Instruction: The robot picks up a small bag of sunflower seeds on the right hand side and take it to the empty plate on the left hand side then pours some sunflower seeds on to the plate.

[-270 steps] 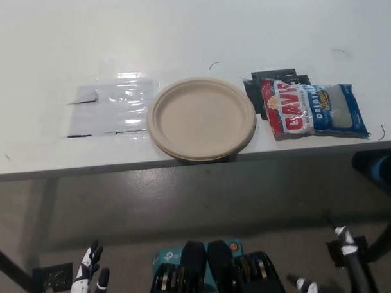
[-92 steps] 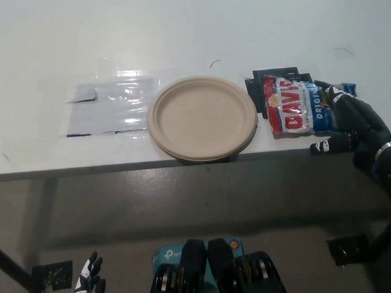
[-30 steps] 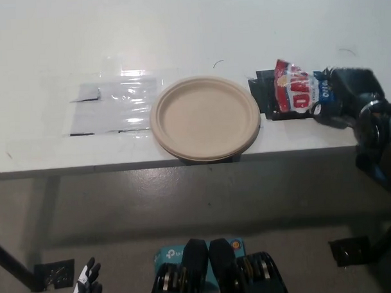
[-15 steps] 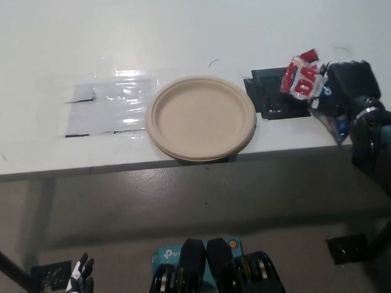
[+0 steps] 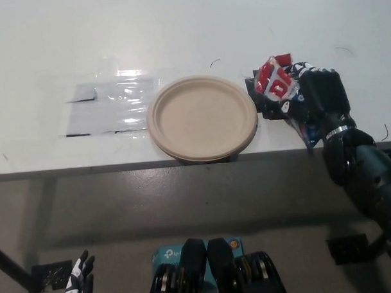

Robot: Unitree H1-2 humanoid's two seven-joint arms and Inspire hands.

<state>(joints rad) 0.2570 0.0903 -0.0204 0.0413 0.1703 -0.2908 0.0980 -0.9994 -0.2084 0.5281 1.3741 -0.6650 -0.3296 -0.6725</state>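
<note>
The crinkly red-and-blue plastic seed bag (image 5: 275, 81), judged light, soft and slippery, is being clamped mid-body by the black right hand (image 5: 317, 98), fingers wrapped round it.

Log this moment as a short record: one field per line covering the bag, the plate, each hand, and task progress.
bag: red and blue seed bag, lifted off the table, held just right of the plate
plate: tan paper plate, bare, at the table's front edge
right hand: black right hand, shut on the bag
left hand: white left hand, resting low at the lower left, fingers apart, holding nothing
other: clear plastic sheet left of the plate
progress: bag picked up; not yet over the plate, nothing poured
</note>
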